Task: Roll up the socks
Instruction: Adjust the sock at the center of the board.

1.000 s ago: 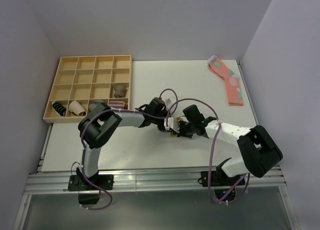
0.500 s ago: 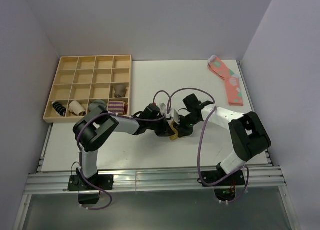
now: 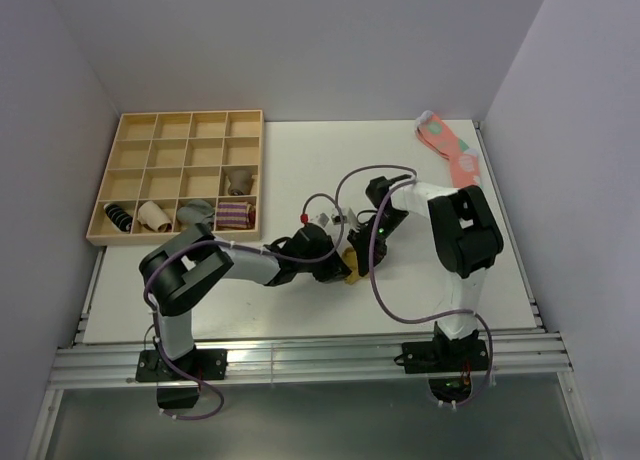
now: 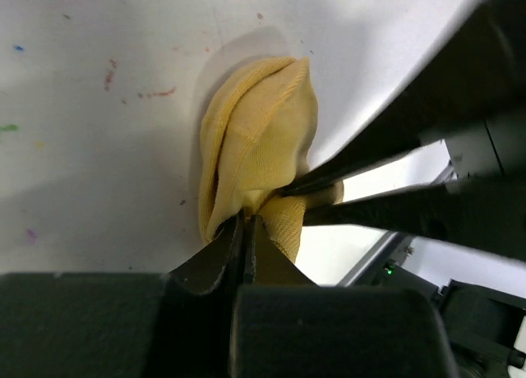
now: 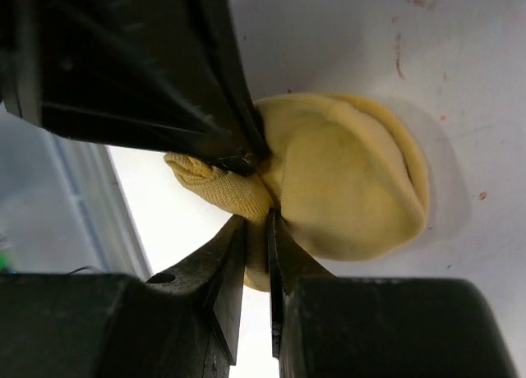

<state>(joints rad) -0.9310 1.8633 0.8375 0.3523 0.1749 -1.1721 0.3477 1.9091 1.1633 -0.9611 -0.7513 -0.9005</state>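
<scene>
On white table [image 3: 300, 160]: left hand [image 4: 245, 227], right hand [image 5: 257, 220] pinch socks [image 4: 261, 123].

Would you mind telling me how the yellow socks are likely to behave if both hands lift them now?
The socks look soft and knitted, creased where the left hand and right hand pinch them, so they would probably sag rather than hold shape. The loose tail near the pinch suggests the bundle may unroll if released.

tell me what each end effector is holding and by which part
Both grip the yellow socks: the left end effector pinches a fold at the bundle's edge, the right end effector pinches fabric beside the loose end sticking out.
</scene>
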